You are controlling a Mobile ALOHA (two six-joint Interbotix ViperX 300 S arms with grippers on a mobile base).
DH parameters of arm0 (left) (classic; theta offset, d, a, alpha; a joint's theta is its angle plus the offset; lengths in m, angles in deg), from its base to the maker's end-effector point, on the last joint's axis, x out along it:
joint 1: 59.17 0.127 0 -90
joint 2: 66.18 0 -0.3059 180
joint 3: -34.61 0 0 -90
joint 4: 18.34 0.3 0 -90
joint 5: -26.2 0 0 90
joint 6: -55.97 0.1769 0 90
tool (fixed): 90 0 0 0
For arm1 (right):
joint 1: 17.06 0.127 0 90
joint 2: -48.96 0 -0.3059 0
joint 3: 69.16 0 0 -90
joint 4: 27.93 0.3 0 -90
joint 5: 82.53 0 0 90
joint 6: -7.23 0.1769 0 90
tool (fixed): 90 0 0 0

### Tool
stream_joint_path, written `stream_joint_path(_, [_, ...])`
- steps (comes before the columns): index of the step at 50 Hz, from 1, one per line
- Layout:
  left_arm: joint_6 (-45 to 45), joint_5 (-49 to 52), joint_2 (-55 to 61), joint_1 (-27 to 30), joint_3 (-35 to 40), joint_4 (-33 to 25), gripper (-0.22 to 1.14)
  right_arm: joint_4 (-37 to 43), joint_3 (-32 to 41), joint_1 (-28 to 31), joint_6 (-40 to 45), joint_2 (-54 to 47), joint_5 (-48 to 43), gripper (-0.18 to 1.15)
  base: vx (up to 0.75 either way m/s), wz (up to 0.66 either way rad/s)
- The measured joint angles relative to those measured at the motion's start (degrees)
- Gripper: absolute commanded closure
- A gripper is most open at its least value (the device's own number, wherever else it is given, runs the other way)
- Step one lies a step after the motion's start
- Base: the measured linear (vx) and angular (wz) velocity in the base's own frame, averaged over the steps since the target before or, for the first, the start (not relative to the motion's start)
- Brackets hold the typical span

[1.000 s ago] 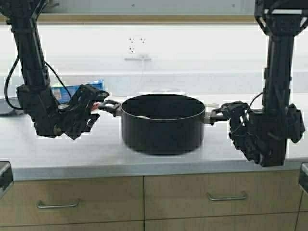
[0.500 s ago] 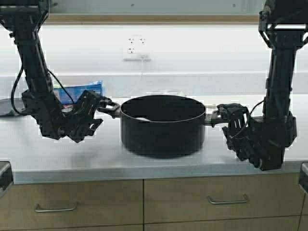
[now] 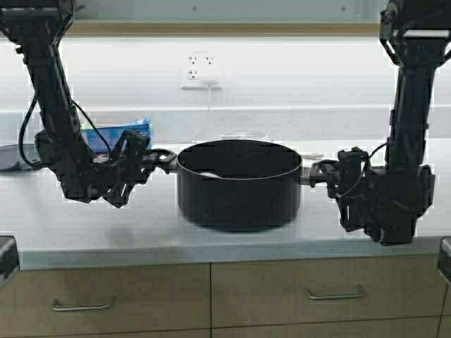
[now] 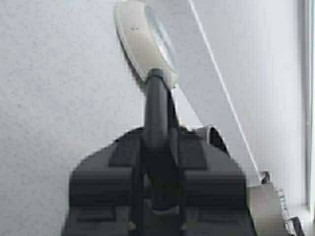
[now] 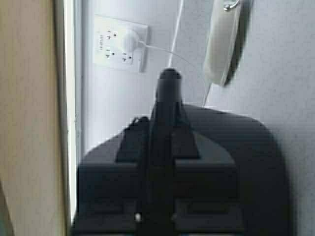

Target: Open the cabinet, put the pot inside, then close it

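The matte-black pot (image 3: 238, 186) stands on the white counter (image 3: 141, 225) in the middle of the high view. My left gripper (image 3: 149, 159) is shut on the pot's left loop handle (image 4: 156, 113). My right gripper (image 3: 325, 173) is shut on the right loop handle (image 5: 166, 98). In the left wrist view my left gripper (image 4: 156, 147) shows the handle bar between its jaws. My right gripper (image 5: 165, 142) shows the same, with the pot's wall (image 5: 246, 162) beside it. Of the cabinet only a tan lower edge (image 3: 211, 28) shows at the top; its doors are out of view.
A cream pan (image 4: 145, 39) lies behind the pot and also shows in the right wrist view (image 5: 221, 44). A blue box (image 3: 116, 132) stands at the back left, a dark flat thing (image 3: 8, 156) at the far left. A wall socket (image 3: 201, 70) holds a white cord. Drawer fronts (image 3: 211, 296) lie below.
My left gripper, open beside the left handle a second ago, has closed on it. My right gripper has drawn in on the right handle. The pot stays in place.
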Motion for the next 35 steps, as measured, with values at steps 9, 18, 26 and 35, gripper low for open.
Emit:
stream_joint_path(9, [0.0,0.0,-0.4,0.1,-0.3,-0.1,0.89,0.1,-0.5,-0.1,0.0,0.4,0.1,0.90,0.00,0.00])
stream_joint_path(18, [0.3,-2.1,-2.5,0.0,-4.7,-0.3,0.89,-0.1,-4.1,0.0,-0.4,1.8,-0.4,0.90,0.00,0.00])
stream_joint_path(26, [2.8,-4.3,-5.7,0.0,-11.1,-0.6,0.89,-1.9,-9.7,-0.1,-2.4,4.6,-0.6,0.90,0.00,0.00])
stream_joint_path(35, [5.3,-7.4,-11.0,0.2,-18.1,-1.1,0.89,-6.0,-14.7,-0.4,-4.2,9.3,-0.7,0.90,0.00,0.00])
